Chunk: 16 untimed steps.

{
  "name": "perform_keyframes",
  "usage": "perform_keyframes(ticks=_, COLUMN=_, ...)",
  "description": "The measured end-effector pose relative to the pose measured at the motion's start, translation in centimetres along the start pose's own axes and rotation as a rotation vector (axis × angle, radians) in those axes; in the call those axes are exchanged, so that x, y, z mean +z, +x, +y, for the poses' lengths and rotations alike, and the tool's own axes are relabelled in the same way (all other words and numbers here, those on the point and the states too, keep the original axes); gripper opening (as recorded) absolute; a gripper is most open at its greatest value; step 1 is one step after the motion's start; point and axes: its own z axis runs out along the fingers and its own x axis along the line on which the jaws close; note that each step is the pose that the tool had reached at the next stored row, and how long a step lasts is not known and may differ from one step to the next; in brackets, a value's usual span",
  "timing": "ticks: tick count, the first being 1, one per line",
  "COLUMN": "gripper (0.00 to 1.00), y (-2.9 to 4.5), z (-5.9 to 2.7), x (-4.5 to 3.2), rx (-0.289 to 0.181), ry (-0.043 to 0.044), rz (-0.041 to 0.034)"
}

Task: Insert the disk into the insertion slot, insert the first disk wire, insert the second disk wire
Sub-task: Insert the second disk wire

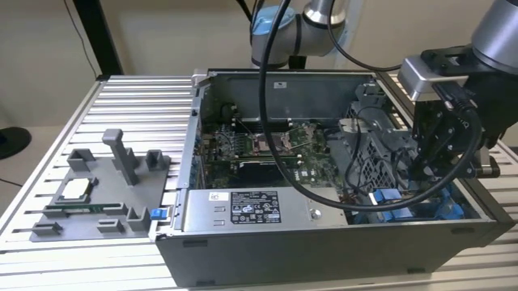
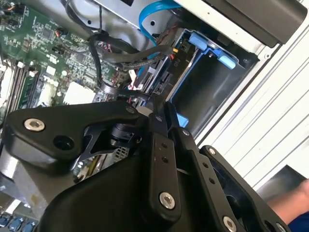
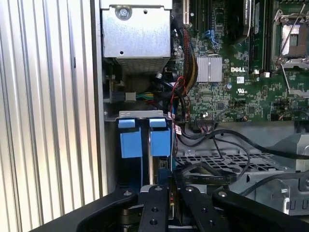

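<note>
The open computer case (image 1: 324, 254) sits on a slatted metal table (image 1: 137, 103). Bare slats run wide from 9 to 11 o'clock in the exterior view. A grey fixture tray (image 1: 89, 200) with upright posts stands at 8 o'clock, apart from the case wall.

The gripper (image 1: 437, 179) reaches down into the crowded corner of the case at 4 o'clock, close to the side wall. The insertion slot (image 1: 421, 206) lies in that corner, with blue tabs (image 3: 131, 143) in it. In the first wrist view the black fingers (image 3: 154, 203) stand just over its metal rim (image 3: 145, 114). I cannot tell whether they are apart or pressed together, nor whether the disk's body sits between the tabs.

Black cables (image 3: 212, 145) loop just beside the slot (little slack there). The motherboard (image 1: 259, 148) fills the floor, with the labelled power-supply box (image 1: 259, 209) at 6 o'clock.
</note>
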Motion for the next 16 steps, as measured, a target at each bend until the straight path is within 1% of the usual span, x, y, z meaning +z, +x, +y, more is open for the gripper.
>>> perform_keyframes(ticks=16, gripper=0.0, y=-0.04, z=0.0, x=0.19, rx=0.0, ry=0.0, rz=0.0)
